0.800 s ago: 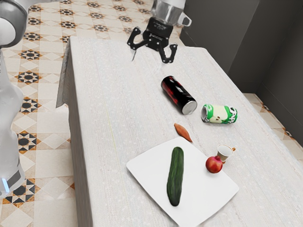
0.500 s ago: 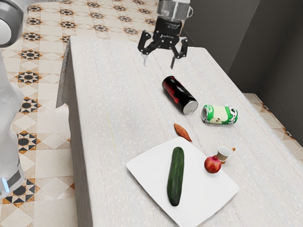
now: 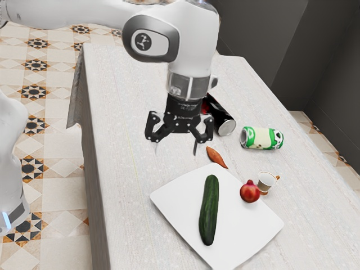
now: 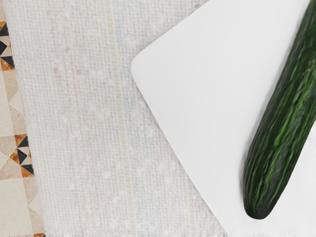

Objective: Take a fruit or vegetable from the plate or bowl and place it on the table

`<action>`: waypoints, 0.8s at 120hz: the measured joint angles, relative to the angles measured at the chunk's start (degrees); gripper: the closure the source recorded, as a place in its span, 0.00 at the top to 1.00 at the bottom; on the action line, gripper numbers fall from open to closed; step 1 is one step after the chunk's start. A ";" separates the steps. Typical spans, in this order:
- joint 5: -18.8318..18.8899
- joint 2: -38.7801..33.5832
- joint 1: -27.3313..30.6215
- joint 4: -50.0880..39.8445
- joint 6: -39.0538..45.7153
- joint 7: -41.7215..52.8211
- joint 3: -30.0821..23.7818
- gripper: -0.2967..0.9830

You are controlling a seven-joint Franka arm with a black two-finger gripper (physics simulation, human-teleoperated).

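Clock is the exterior view's, 12 at its top. Counter [image 3: 124, 180] carries the lot. Plate [image 3: 174, 197] sits on it, roughly 5 o'clock from the hand. Fingers [image 3: 208, 126] are wide apart, nothing between them, above the counter and short of the plate. Cucumber [image 3: 208, 211] lies on the plate, long axis about 12 to 6, and it's the likely pick.

Step in hand, my read: approach. Shift toward 5 o'clock, center over the cucumber's middle, keep the spread near 9 to 3 so it crosses the body. Go down straight, stop just shy of the plate, close evenly. Off-center grip could let a long piece tip; lift level. Set down at 9 o'clock from the plate. Red fruit [image 3: 250, 192] is at the plate's 1 to 2 o'clock edge, can't tell if on the rim or off it. Round, may roll if bumped.

Labels: dark emblem [image 3: 143, 42] on the arm [image 3: 197, 39], no legible name. Dark can [image 3: 224, 117] has red marks, nothing readable. Green-and-cream can [image 3: 262, 138] has print, can't read it.
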 joint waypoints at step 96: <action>-5.72 14.48 2.42 -0.32 14.63 14.33 -0.69 0.77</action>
